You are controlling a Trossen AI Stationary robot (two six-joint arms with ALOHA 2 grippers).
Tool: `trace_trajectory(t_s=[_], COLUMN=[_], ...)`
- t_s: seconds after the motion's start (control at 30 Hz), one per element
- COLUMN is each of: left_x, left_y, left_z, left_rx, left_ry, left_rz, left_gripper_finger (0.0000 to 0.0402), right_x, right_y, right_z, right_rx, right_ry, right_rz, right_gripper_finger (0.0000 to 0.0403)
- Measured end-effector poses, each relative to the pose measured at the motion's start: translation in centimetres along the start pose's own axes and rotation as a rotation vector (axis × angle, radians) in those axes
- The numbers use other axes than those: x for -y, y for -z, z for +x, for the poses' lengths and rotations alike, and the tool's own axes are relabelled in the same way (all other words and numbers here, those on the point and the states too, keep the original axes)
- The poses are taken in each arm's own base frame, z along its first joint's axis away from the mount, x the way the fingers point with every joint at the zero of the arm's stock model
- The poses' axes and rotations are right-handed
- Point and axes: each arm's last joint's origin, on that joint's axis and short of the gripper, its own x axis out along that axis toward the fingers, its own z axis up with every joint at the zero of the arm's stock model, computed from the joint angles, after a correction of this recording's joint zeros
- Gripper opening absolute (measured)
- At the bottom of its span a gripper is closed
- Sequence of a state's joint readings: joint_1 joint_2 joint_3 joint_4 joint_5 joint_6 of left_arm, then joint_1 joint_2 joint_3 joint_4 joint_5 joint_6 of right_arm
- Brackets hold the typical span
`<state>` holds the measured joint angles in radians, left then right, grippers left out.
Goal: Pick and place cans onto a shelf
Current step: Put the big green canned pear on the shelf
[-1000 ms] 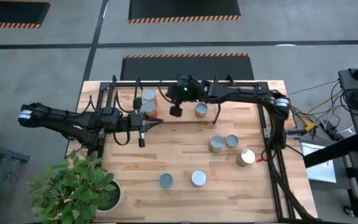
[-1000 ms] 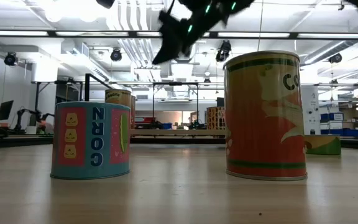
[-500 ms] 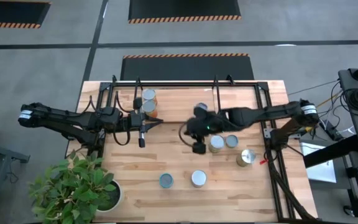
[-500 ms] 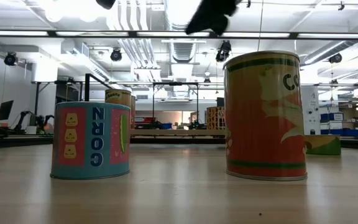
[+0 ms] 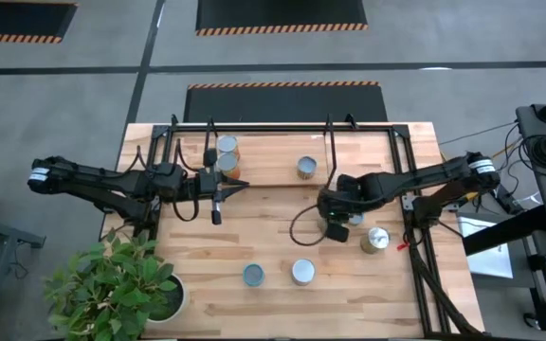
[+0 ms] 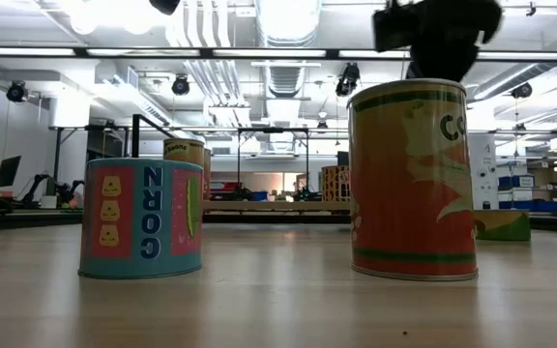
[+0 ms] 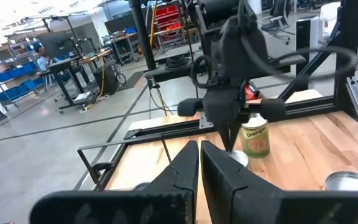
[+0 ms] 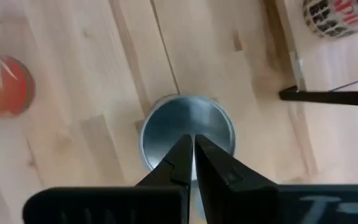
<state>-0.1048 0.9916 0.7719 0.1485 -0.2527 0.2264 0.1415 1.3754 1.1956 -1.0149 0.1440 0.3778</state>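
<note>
High view: right gripper (image 5: 334,224), fingers closed and empty, hovers centred above a can (image 8: 188,132) right of table centre, presumably aligning; shelf (image 5: 263,161) at far edge holds 3 cans

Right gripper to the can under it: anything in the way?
Nothing visible. The right gripper hangs straight above a can's silver top, jaws shut, with only air between. In the high view the right arm covers that can beside the neighbouring can. The left gripper waits near the shelf.
</note>
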Motion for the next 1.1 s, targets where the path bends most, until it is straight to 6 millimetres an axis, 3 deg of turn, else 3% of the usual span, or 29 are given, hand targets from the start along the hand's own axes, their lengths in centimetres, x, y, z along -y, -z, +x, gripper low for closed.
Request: trace_trajectory(t_s=[0.33, 0.47, 0.6, 0.83, 0.97, 1.1], left_x=[0.0, 0.0, 0.0, 0.0, 0.0, 0.0], left_y=[0.1, 0.1, 0.1, 0.1, 0.1, 0.1], left_z=[0.0, 0.0, 0.0, 0.0, 0.0, 0.0], left_rx=[-0.008, -0.007, -0.006, -0.006, -0.006, -0.005], left_ry=[0.002, 0.002, 0.001, 0.001, 0.001, 0.001], left_rz=[-0.002, -0.002, -0.002, -0.016, -0.017, -0.017], left_gripper_finger=[0.0001, 0.0001, 0.0001, 0.0001, 0.0001, 0.0001], right_x=[0.9, 1.3, 1.4, 1.1, 0.9, 0.8], right_y=[4.6, 5.7, 6.0, 5.7, 5.5, 5.4], right_z=[-0.7, -0.4, 0.0, 0.8, 1.5, 1.8], right_rx=[0.289, 0.299, 0.286, 0.268, 0.247, 0.239], right_ry=[-0.066, -0.074, -0.068, -0.058, -0.039, -0.03], right_rz=[-0.007, 0.021, 0.019, 0.011, -0.088, -0.136], right_gripper_finger=[0.0012, 0.0041, 0.0101, 0.0243, 0.0321, 0.0369])
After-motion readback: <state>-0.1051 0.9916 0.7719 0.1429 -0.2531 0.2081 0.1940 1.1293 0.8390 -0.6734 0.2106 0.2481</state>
